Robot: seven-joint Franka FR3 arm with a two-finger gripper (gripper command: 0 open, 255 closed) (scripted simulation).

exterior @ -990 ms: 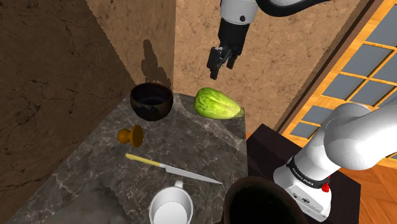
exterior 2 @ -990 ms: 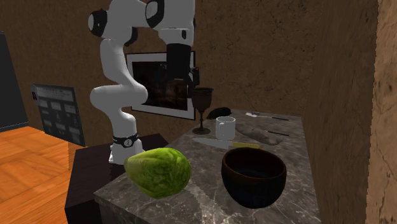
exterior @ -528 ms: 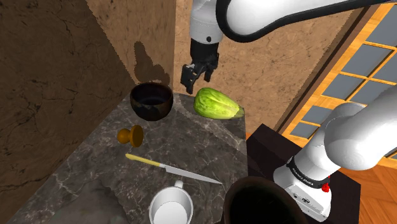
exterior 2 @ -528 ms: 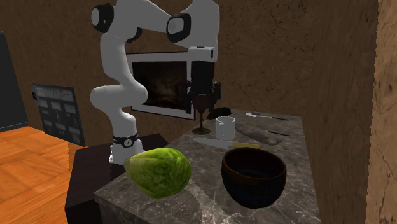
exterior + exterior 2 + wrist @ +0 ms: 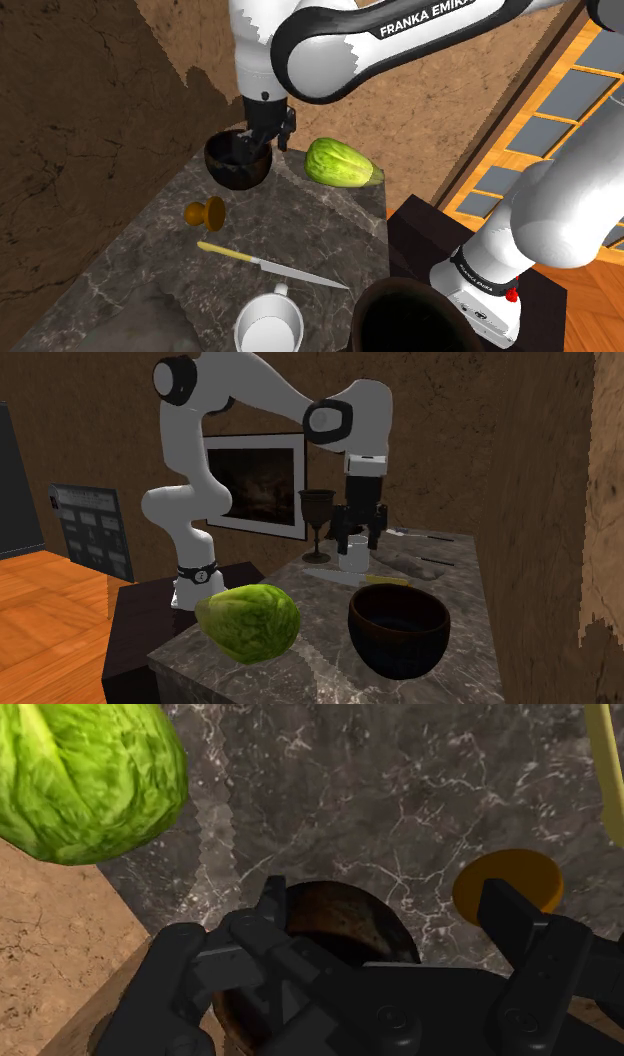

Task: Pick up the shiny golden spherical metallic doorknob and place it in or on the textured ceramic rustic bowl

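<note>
Doorknob (image 5: 205, 212), golden, rests on the marble table (image 5: 320, 230), just nearer than the dark bowl (image 5: 232, 172). The pincer (image 5: 265, 146) hangs released over the bowl's right rim. A careless descent could clip the bowl, and the round knob may roll away if nudged.

White "FRANKA EMIKA" lettering on dark band of arm (image 5: 428, 17). Small print on arm base (image 5: 478, 277) unreadable.

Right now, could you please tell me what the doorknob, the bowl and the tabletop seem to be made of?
Doorknob: flat orange-gold, no gleam; perhaps brass, uncertain.
Bowl: dark brown, faint sheen inside; possibly glazed ceramic.
Tabletop: grey with white veins, looks like marble.
</note>
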